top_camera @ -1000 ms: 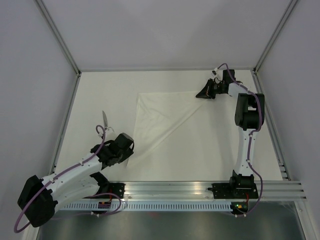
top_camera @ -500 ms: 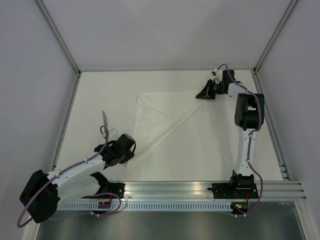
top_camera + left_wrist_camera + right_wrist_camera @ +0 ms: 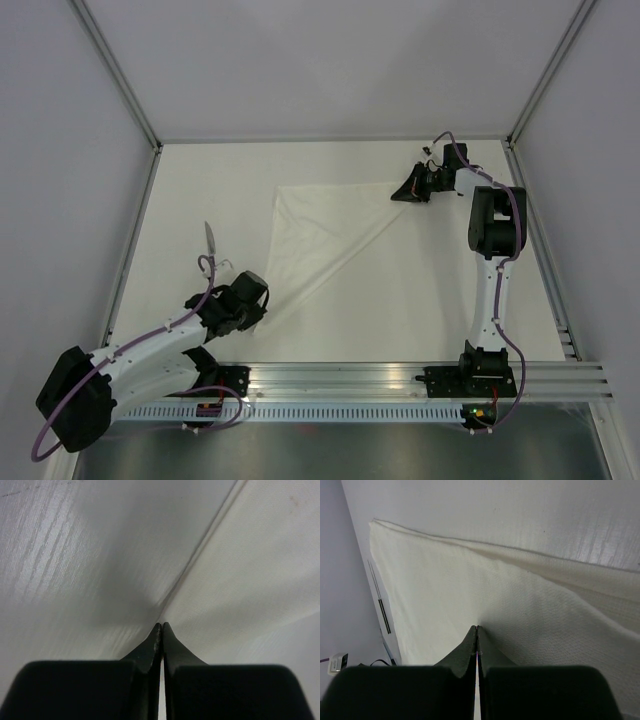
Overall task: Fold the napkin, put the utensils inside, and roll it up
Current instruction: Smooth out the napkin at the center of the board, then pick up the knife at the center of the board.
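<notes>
The white napkin (image 3: 320, 235) lies on the table as a triangle, its long edge running from far right to near left. My left gripper (image 3: 258, 312) is shut on its near-left corner; in the left wrist view the closed tips (image 3: 161, 625) pinch the point where the napkin (image 3: 240, 580) edge ends. My right gripper (image 3: 398, 193) is shut on the far-right corner, its tips (image 3: 477, 627) closed into the cloth (image 3: 445, 580). A knife (image 3: 210, 238) with a silvery pointed blade lies left of the napkin, partly behind the left arm's cable.
Metal frame posts and grey walls enclose the table (image 3: 430, 290) on the left, far and right sides. The aluminium rail (image 3: 400, 380) carrying both arm bases runs along the near edge. The left arm's purple cable (image 3: 205, 268) loops close to the knife.
My left gripper has closed its fingers onto the napkin's near-left corner after settling slightly nearer. The right gripper has kept its hold and place.
</notes>
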### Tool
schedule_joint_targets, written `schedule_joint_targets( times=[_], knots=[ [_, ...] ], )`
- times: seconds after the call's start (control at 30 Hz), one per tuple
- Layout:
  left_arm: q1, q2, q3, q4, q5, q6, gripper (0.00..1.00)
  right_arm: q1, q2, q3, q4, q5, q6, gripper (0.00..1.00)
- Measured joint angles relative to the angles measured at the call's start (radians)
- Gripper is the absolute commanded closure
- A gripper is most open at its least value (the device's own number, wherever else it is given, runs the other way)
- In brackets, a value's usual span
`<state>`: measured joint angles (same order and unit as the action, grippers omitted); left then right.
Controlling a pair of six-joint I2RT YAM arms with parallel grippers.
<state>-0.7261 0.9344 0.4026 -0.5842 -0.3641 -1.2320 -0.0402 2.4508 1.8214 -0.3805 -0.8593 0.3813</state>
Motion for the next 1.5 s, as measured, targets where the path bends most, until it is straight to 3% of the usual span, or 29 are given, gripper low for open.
schedule_joint_targets(
  times=[0.8, 0.87, 0.9, 0.97, 1.0, 1.27, 1.4, 1.5],
  knots=[
    [0.000, -0.063, -0.015, -0.064, 0.034, 0.026, 0.98, -0.032, 0.002, 0.000, 0.028, 0.020, 0.052, 1.00],
    [0.000, -0.058, -0.013, -0.069, 0.035, 0.032, 0.89, -0.033, 0.002, 0.000, 0.029, 0.020, 0.053, 1.00],
    [0.000, -0.055, -0.011, -0.073, 0.036, 0.037, 0.71, -0.034, 0.002, 0.000, 0.029, 0.020, 0.052, 0.99],
    [0.000, -0.048, -0.008, -0.078, 0.041, 0.048, 0.63, -0.034, 0.002, 0.000, 0.029, 0.019, 0.052, 1.00],
    [0.000, -0.047, -0.007, -0.083, 0.043, 0.050, 0.52, -0.034, 0.002, 0.000, 0.029, 0.019, 0.052, 0.99],
    [0.000, -0.060, 0.093, -0.177, 0.017, 0.070, 0.41, -0.034, 0.002, -0.001, 0.031, -0.003, 0.048, 0.99],
    [0.018, -0.049, 0.241, -0.220, -0.028, 0.106, 0.38, -0.034, 0.002, -0.004, 0.046, -0.029, 0.050, 0.97],
    [0.109, 0.014, 0.380, -0.221, -0.034, 0.176, 0.37, -0.033, 0.000, -0.008, 0.066, -0.050, 0.062, 0.94]
  ],
)
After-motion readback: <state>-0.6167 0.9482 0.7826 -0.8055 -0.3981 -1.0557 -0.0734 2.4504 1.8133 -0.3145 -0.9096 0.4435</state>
